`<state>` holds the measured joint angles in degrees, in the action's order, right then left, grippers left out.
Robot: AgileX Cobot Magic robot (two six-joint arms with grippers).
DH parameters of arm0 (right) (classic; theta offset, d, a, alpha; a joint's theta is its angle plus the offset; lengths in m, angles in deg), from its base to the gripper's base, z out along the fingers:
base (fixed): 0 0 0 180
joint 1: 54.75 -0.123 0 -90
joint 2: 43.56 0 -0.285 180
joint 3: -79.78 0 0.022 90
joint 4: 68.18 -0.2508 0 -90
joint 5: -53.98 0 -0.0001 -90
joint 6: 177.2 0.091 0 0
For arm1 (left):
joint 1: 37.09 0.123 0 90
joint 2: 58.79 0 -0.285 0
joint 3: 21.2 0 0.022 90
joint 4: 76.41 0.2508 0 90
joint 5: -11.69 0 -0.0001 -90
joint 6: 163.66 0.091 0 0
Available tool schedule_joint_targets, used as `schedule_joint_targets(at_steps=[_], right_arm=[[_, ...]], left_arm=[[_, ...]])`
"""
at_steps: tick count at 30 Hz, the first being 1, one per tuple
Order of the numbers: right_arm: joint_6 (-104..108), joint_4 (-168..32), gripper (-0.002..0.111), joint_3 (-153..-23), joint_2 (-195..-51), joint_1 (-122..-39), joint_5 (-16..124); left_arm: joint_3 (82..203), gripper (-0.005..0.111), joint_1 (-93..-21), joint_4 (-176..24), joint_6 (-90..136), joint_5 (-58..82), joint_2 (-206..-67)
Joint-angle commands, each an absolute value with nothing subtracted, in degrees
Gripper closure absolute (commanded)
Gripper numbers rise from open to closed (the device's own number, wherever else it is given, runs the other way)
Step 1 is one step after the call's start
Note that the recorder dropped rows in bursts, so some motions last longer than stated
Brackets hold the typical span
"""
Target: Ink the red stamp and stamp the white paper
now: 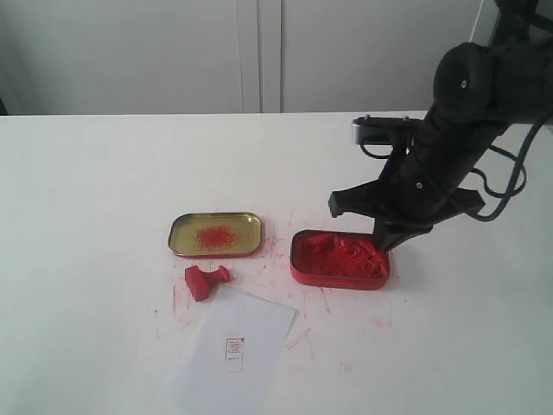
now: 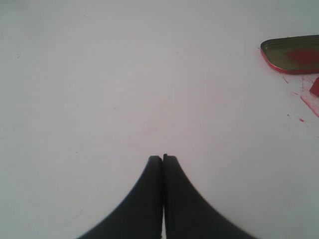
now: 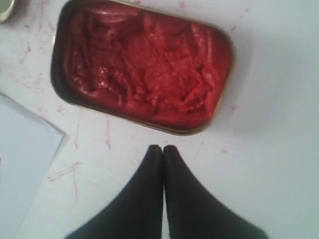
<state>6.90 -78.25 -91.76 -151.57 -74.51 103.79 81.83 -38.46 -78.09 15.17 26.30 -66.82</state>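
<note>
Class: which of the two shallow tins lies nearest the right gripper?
The red tin of lumpy ink paste, beside the right gripper; the gold lid lies farther left.

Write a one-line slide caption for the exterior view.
Right gripper, shut, beside the ink tin; red stamp lies between the lid and the imprinted white paper.

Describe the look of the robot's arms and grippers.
The right arm is matte black with rounded joints, a black wrist and looping black cables. The left gripper and right gripper are black, curving and tapering to narrow tips.
</note>
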Motion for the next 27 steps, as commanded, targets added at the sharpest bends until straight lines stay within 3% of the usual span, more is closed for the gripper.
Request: schedule_joint_targets(at_steps=[1, 27], right_arm=[[7.48, -75.36, 0.108, -91.54, -148.61, -70.84, 107.1], [7.61, -69.96, 0.108, -72.5, -126.71, -59.7, 103.84]], left_arm=[[81.58, 0.107, -38.36, -78.07, 15.03, 26.28, -66.57], [81.58, 0.107, -38.36, -78.07, 15.03, 26.28, -66.57]])
